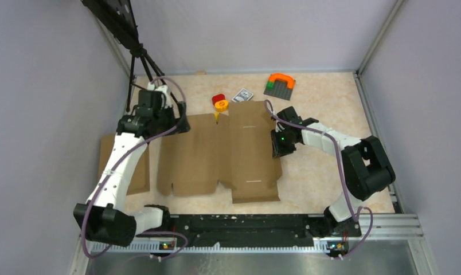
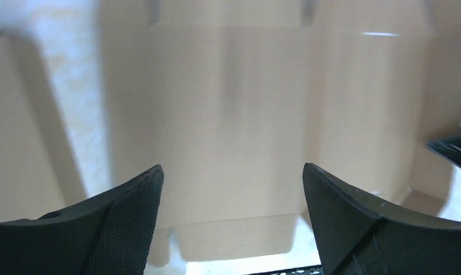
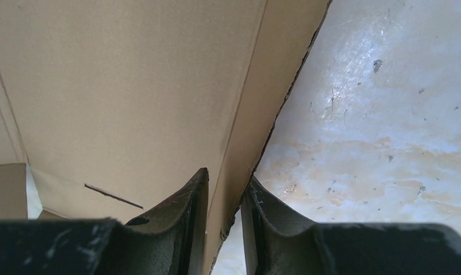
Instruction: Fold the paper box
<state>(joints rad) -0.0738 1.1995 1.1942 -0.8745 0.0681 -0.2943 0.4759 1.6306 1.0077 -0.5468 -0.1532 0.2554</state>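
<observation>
The right gripper (image 3: 225,179) has its fingers drawn narrow on the right edge of the paper box (image 1: 217,154), with the cardboard rim pinched between them. The left gripper (image 2: 233,175) is spread wide with nothing between its fingers, over the sheet's far left corner. The box lies as a flat die-cut sheet in the middle of the table (image 1: 320,172). A second brown box (image 1: 140,175) sits just to its left.

The paper box (image 1: 217,154) is a plain brown die-cut cardboard sheet, unfolded and lying flat with its panels, creases, thin slots and edge tabs showing, spread across the middle of the bench (image 1: 325,177), slightly nearer the left edge than the right.
</observation>
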